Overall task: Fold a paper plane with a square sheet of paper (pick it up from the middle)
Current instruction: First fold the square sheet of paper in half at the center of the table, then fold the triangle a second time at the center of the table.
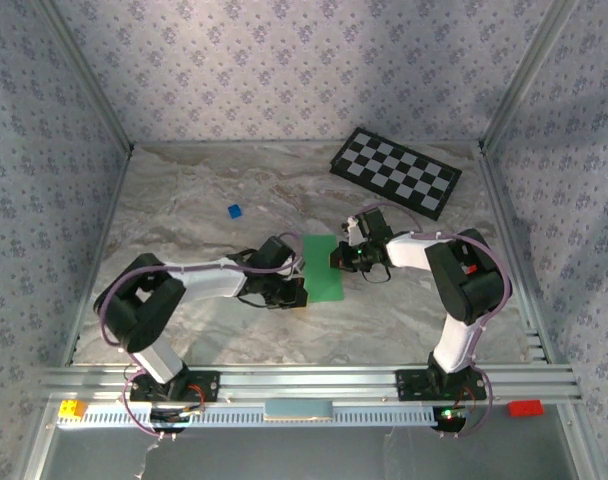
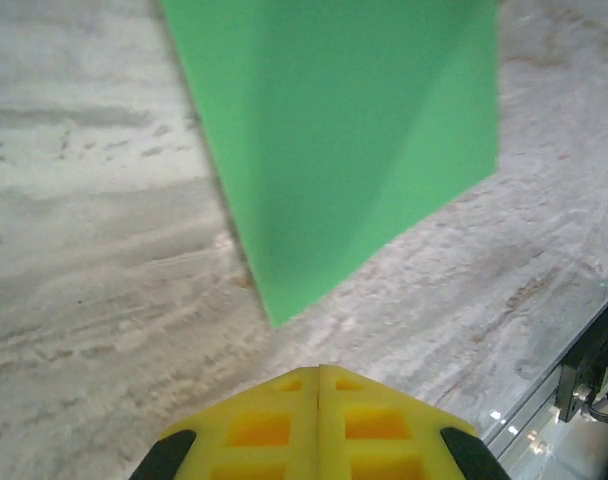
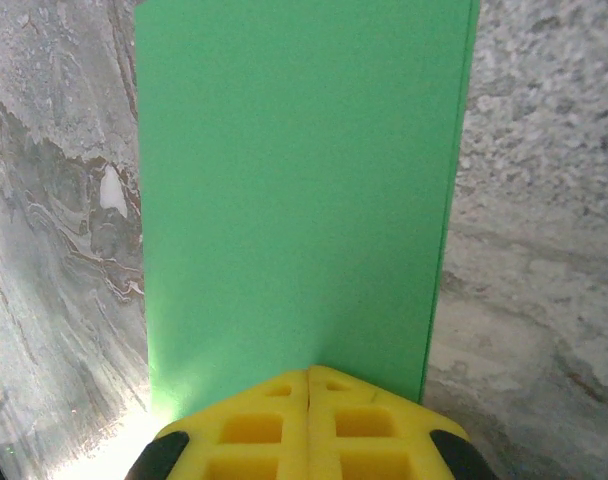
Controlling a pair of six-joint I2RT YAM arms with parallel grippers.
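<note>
Soft, even light, faint shadows. The square sheet of paper point(image 2: 354, 130) blurs at its edges in the left wrist view; right wrist glare whitens the table point(image 3: 74, 420) beside its lower left corner.

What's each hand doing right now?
Left hand: closed, empty; green paper just ahead.
Right hand: closed at the paper's edge; grip cannot be told.
</note>
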